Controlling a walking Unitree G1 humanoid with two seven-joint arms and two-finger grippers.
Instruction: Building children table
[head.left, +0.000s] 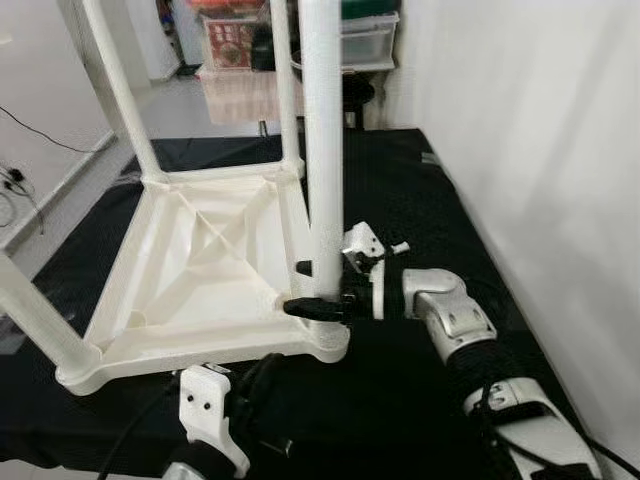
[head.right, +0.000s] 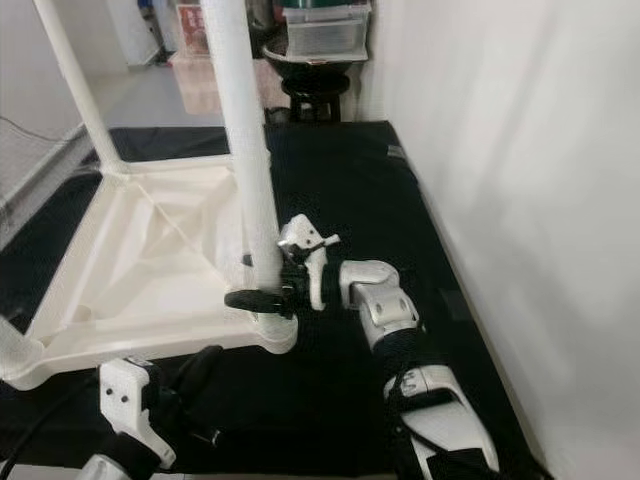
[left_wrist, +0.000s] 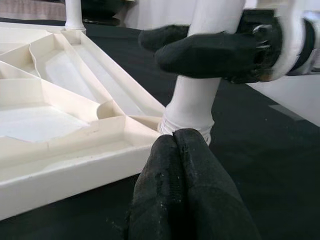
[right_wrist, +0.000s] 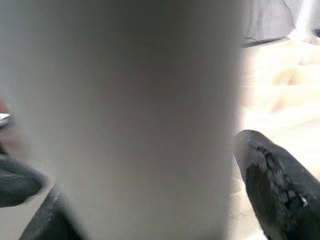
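The white plastic children's table (head.left: 200, 270) lies upside down on a black mat (head.left: 400, 180), legs pointing up. My right gripper (head.left: 300, 287) reaches in from the right and is shut on the near-right leg (head.left: 322, 150) just above its socket; in the right wrist view the leg (right_wrist: 125, 115) sits between the black fingers (right_wrist: 275, 185). My left gripper (head.left: 272, 362) is low at the table's near edge, shut and holding nothing. In the left wrist view its fingertips (left_wrist: 175, 137) rest close to the base of that leg (left_wrist: 192, 107).
Three other legs stand up: far right (head.left: 285, 80), far left (head.left: 120, 90), near left (head.left: 35, 320). A white wall (head.left: 540, 150) runs close along the right. A black stool (head.left: 355, 95) and a plastic drawer box (head.left: 365, 40) stand behind the mat. Cables (head.left: 15, 185) lie on the floor at left.
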